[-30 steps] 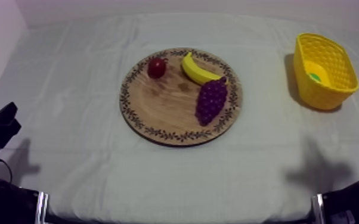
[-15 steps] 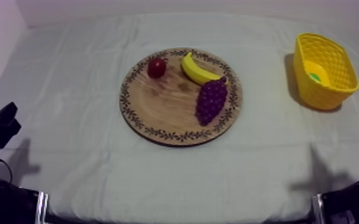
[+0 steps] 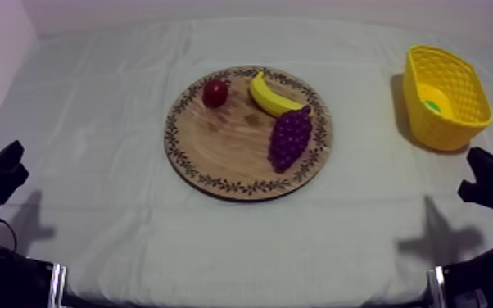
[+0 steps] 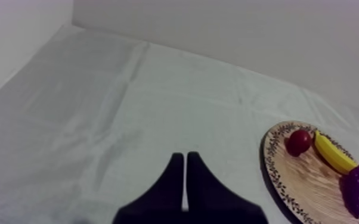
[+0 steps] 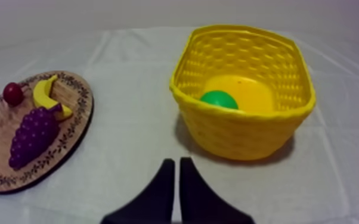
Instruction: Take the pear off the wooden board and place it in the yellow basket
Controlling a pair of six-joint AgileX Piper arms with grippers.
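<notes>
Grey-white cloth covers the whole table (image 3: 94, 123), with a plain pale wall behind it. Near the middle lies the round wooden board with a patterned rim (image 3: 225, 151), and on it are a small red fruit (image 3: 214, 92), a yellow toy banana (image 3: 273, 97) and a purple bunch of toy grapes (image 3: 289, 138). No pear is on the board. The yellow-green toy pear (image 5: 237, 94) lies on the floor of the yellow woven plastic basket (image 5: 241, 128), which stands upright at the right side of the table, well apart from the board.

By my reading the placing is done, and the step in hand is getting the right arm clear. To do that well, the arm should back off straight, away from the basket's near wall. Any sideways sweep could clip the rim and push or tip the light basket. Keeping the fingers together as they are now makes the tool narrow and less likely to snag.

The right gripper (image 5: 174, 161) has its two black fingers pressed into a narrow wedge and holds nothing. It sits low over the cloth and points at the basket's near wall, close to it but not touching. In the top view the right arm is a black shape at the table's right edge, just in front of the basket. The left gripper (image 4: 185, 156) is likewise closed on nothing. It is low at the left side and aimed across bare cloth, with the board well off to one side.
</notes>
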